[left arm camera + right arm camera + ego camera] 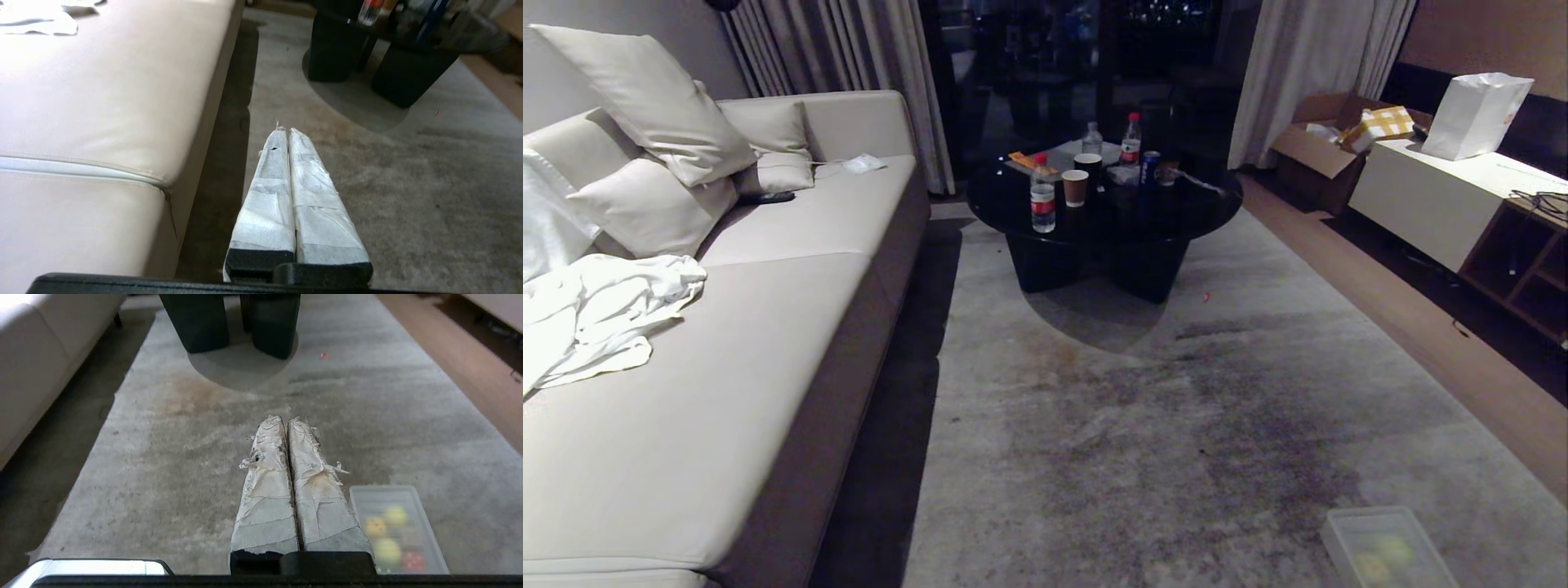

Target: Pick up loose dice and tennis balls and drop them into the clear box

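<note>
The left gripper (pixel 284 131) had its taped fingers (pixel 310 192) pressed flat together, holding nothing, and hung above the rug (pixel 408 183) just beside the sofa (pixel 102 102). The right gripper (pixel 284 420) was likewise closed and empty over the same rug. Close beside it on the floor sat the clear box (pixel 425 539), and blurred shapes lay inside: two yellow-green tennis balls (pixel 387 550), a yellow die (pixel 376 526) and a red die (pixel 413 561). In the head view the box showed at the lower right corner (pixel 1339 539), well apart from the black round table (pixel 1176 220) with bottles (pixel 1042 196) and cups (pixel 1075 187), and neither arm appeared there
</note>
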You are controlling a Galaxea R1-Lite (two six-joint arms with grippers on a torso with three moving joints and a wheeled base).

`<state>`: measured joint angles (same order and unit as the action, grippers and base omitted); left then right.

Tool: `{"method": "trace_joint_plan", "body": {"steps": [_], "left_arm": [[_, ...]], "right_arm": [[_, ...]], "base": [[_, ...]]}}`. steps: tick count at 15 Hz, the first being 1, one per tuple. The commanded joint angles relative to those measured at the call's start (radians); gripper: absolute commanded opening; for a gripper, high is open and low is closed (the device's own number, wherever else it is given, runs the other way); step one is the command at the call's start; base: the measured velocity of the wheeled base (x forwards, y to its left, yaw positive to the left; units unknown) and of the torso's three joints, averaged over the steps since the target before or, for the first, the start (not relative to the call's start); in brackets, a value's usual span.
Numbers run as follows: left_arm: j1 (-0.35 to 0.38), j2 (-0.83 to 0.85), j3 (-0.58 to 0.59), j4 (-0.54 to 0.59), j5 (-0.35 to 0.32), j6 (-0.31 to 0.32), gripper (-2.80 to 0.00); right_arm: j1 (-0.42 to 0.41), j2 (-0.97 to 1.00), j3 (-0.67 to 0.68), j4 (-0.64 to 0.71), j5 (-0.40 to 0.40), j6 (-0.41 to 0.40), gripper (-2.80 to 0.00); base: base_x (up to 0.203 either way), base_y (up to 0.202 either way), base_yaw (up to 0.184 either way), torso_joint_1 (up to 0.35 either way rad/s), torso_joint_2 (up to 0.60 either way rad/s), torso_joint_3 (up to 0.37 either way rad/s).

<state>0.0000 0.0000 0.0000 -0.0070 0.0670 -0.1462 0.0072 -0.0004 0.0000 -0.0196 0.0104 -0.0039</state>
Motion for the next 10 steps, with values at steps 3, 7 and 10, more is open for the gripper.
{"method": "trace_joint_plan", "body": {"steps": [3, 7, 10], "left_arm": [[0.0, 0.002, 0.002, -0.001, 0.001, 0.0, -2.8], [0.0, 0.002, 0.001, 0.005, -0.013, 0.042, -2.8], [0.0, 0.002, 0.002, 0.009, -0.039, 0.143, -2.8]], "right_arm": [[0.0, 0.002, 0.011, 0.0, 0.0, -0.001, -2.8], [0.0, 0.002, 0.01, 0.0, 0.0, -0.001, -2.8], [0.0, 0.002, 0.011, 0.0, 0.0, -0.001, -2.8]], "base": [[0.0, 0.0, 0.0, 0.004, 0.01, 0.2], [0.0, 0.0, 0.0, 0.001, 0.0, 0.07], [0.0, 0.0, 0.0, 0.0, 0.0, 0.0]]}}
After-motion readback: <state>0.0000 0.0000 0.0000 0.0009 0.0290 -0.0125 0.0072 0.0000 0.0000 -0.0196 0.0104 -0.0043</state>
